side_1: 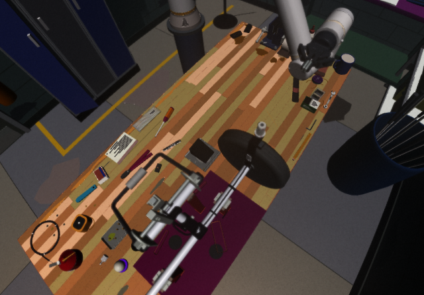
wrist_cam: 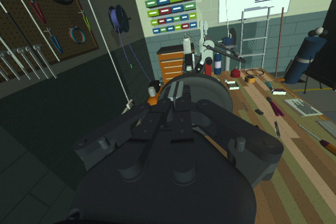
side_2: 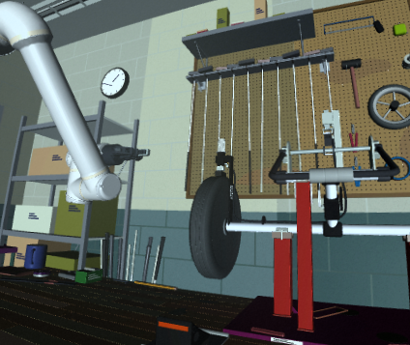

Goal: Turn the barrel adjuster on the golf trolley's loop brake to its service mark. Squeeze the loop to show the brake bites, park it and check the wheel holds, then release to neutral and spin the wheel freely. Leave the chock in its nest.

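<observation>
The golf trolley's loop brake (side_1: 135,185) is a black loop handle with a grey grip, mounted on the trolley frame (side_1: 191,213) that rests on red stands over a purple mat at the near end of the bench. The black wheel (side_1: 253,158) sits on the frame's far end, off the bench top. My gripper (side_2: 144,152) hangs high in the air over the bench's far end, well away from the trolley, closed and holding nothing. I cannot pick out the barrel adjuster or the chock for certain.
A blue mug (side_1: 344,63) stands at the far bench corner below the arm. Small tools, a screwdriver (side_1: 164,120), a printed card (side_1: 120,147) and a cable coil (side_1: 44,237) lie along the bench. A blue bin of rods (side_1: 383,148) stands beside it.
</observation>
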